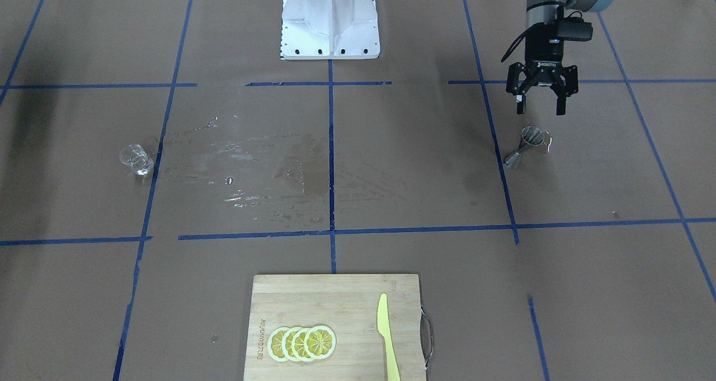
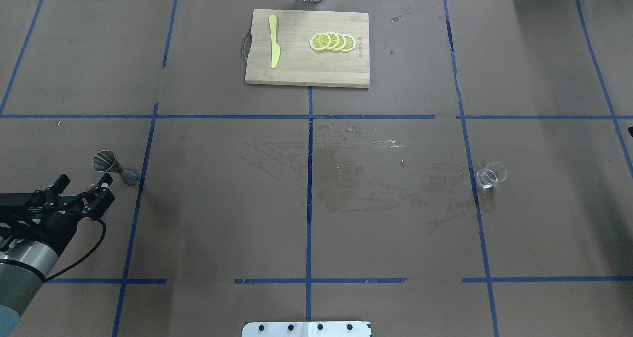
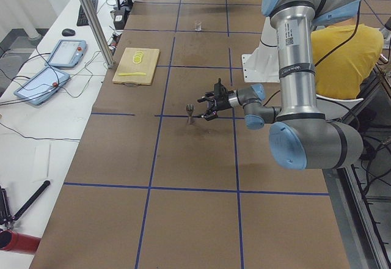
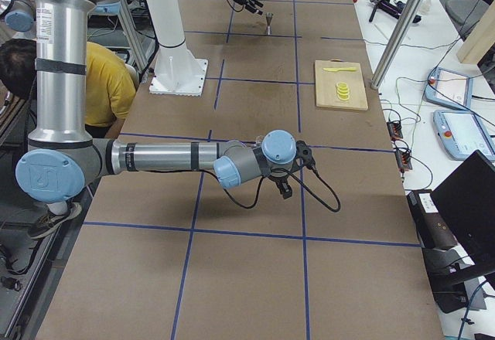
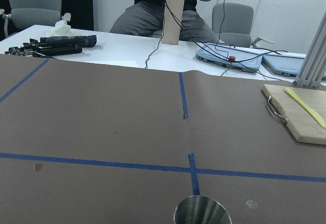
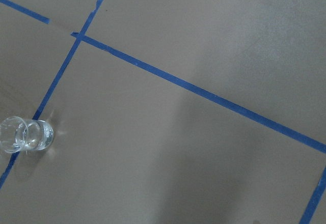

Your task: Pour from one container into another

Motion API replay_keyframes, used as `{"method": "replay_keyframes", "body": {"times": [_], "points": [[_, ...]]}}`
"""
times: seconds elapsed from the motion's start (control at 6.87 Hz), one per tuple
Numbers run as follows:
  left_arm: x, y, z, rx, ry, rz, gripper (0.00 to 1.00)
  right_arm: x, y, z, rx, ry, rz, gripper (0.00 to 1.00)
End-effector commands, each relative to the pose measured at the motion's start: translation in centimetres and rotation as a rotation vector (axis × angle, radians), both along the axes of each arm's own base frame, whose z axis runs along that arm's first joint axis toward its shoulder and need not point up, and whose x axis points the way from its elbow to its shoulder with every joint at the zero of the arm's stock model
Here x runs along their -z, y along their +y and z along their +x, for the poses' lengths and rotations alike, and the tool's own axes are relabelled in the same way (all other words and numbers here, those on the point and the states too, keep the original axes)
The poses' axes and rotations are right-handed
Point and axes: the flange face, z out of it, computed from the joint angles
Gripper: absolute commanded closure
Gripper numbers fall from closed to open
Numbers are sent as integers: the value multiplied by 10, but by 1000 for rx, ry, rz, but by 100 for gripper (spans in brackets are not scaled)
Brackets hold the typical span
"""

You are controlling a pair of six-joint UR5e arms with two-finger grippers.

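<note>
A steel jigger (image 1: 528, 143) (image 2: 111, 166) (image 3: 190, 113) stands upright on the brown table, on my left side. My left gripper (image 1: 541, 104) (image 2: 84, 182) (image 3: 211, 104) hovers just behind it on the robot's side, open and holding nothing. The jigger's rim (image 5: 201, 211) shows at the bottom of the left wrist view. A small clear glass (image 1: 137, 160) (image 2: 491, 174) (image 6: 25, 135) stands far off on my right side. My right gripper (image 4: 286, 189) is open and holding nothing.
A wooden cutting board (image 2: 296, 70) with lemon slices (image 2: 332, 41) and a yellow knife (image 2: 274, 40) lies at the table's far edge. A wet patch (image 2: 346, 168) spreads across the middle. Blue tape lines grid the table.
</note>
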Motion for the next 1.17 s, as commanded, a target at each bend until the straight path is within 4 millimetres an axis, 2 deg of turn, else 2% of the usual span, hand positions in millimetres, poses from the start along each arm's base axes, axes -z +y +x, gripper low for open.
{"method": "replay_keyframes", "body": {"times": [0.0,0.15,0.58,0.87,1.02], "points": [[-7,-2,23,17,-21,19,2,-1,0,0,1,0,-1,0],[-15,-4,25,35,-57,37,2,0,0,0,1,0,0,0],[-28,-9,57,46,-74,43,2,0,0,0,0,-1,1,0],[-38,-10,61,42,-95,40,7,0,0,0,1,-1,2,0],[-51,-10,60,46,-112,39,9,-2,-1,0,1,2,-1,0]]}}
